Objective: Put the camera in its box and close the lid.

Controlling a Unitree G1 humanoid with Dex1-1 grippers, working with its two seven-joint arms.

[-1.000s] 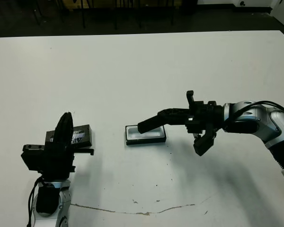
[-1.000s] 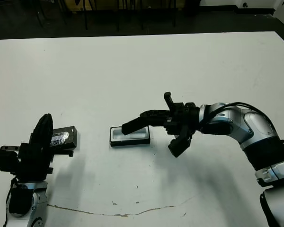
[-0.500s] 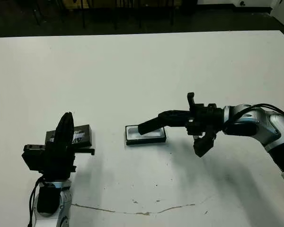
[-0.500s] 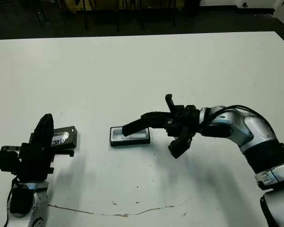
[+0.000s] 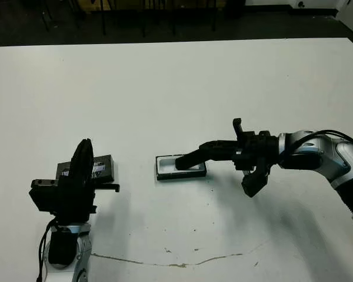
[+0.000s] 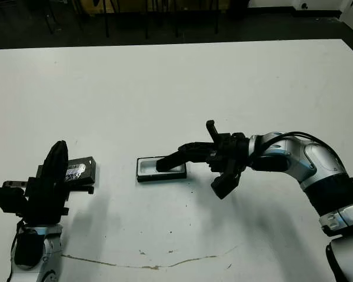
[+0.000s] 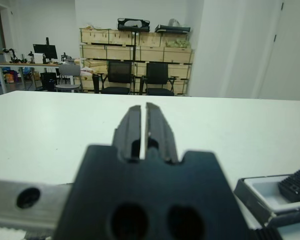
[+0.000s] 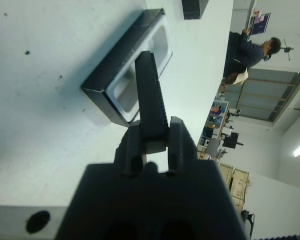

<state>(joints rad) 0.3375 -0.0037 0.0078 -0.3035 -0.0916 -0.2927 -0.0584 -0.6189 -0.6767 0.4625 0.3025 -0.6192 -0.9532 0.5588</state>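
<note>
The box (image 5: 165, 168), a shallow black tray with white lining, lies open at the table's middle. My right gripper (image 5: 222, 148) is shut on the camera (image 5: 188, 160), a narrow dark bar held on edge and slanting down. In the right wrist view the camera (image 8: 150, 95) runs out from between the fingers (image 8: 176, 137), and its far end dips inside the box (image 8: 121, 86). The lid (image 5: 101, 168), a black slab with a shiny label, lies flat at the left. It is partly hidden behind my left gripper (image 5: 83, 150), which points forward, about level, just in front of it, shut and holding nothing.
A thin brown crack (image 5: 170, 261) marks the white table (image 5: 182, 88) near its front edge. Beyond the table, a person (image 8: 250, 47) shows in the right wrist view, and chairs (image 7: 130, 77) and stacked crates in the left wrist view.
My right gripper has sunk a little, bringing the camera's far end down from above the box into the tray. The left arm and the lid have stayed put.
</note>
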